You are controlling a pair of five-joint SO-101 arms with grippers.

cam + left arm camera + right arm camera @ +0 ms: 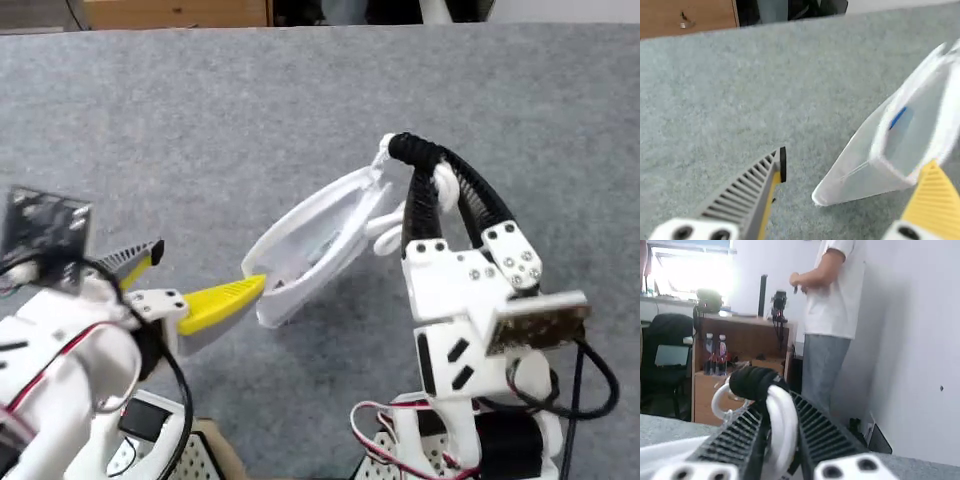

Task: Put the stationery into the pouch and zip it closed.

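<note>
Hidden: a blue thing (897,118) inside the pouch (310,245) is too blurred to name, and the pouch's upper end sits behind the right gripper (400,150).
Pouch: white, mouth gaping, slanting across the middle of the grey table (200,120) between the two arms.
Right gripper: black fingers pressed together, pinching a white cord loop at the pouch's upper end.
Left gripper (210,267): low over the table, fingers spread wide. The yellow finger (225,300) touches the pouch's lower end and the grey finger (135,258) stands apart from it.
</note>
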